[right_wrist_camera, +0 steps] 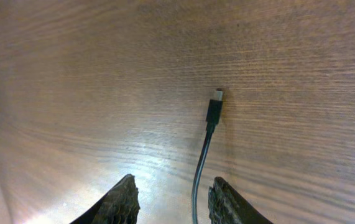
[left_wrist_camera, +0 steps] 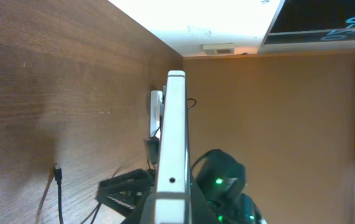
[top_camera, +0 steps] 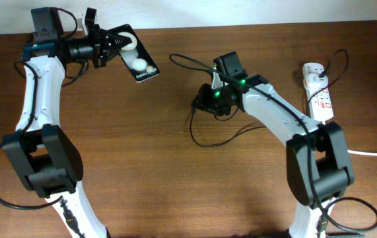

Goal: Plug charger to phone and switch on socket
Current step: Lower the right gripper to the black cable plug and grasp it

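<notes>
Charger tip (right_wrist_camera: 215, 106) – loose, apart from phone (top_camera: 138, 61)

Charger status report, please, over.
Left gripper shut on phone. Right gripper open above charger tip, unplugged, lying on table. Nothing blocking the tip.

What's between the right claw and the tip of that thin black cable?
Just the charger cable itself on bare table, leading to the right claw. The right wrist view shows it.

1. Ahead of right gripper (right_wrist_camera: 174, 186), fingers (right_wrist_camera: 118, 202) apart: bare table (right_wrist_camera: 71, 74), crossed only by charger (right_wrist_camera: 213, 113) lying between them.
2. Either side of charger: open wood.
3. Ahead of left gripper (top_camera: 112, 41): blocked by phone (left_wrist_camera: 172, 143) clamped on edge; beyond, right arm (left_wrist_camera: 221, 180) and socket (left_wrist_camera: 156, 112).
</notes>
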`<state>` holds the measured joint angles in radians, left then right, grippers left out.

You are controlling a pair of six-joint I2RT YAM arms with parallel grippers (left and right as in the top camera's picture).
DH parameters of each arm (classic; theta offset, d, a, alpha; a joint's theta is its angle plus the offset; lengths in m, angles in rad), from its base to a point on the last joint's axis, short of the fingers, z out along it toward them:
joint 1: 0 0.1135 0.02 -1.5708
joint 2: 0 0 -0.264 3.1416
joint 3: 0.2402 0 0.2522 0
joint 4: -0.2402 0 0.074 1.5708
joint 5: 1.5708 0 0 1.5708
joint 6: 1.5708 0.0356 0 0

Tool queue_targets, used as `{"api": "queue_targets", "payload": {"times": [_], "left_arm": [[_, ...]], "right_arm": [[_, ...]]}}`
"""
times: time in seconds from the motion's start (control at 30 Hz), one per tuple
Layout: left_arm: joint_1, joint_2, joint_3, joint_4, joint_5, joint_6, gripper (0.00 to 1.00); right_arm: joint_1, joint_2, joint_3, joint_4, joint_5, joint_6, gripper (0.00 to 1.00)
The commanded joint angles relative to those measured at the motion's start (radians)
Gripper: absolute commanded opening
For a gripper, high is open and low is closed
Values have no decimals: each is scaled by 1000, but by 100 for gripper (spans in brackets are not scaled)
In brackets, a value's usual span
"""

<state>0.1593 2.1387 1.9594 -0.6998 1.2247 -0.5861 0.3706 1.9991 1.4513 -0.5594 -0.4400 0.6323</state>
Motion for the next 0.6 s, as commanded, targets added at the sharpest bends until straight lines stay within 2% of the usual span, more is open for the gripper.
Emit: {"api": "queue_targets", "payload": {"times": [0.0, 0.57], "left_arm": [[1, -33, 1, 2, 44, 16, 0], [1, -33, 1, 2, 44, 16, 0]], "right_arm": [[22, 47, 25, 29, 4, 8, 40], [50, 147, 24, 66, 32, 8, 40]]}}
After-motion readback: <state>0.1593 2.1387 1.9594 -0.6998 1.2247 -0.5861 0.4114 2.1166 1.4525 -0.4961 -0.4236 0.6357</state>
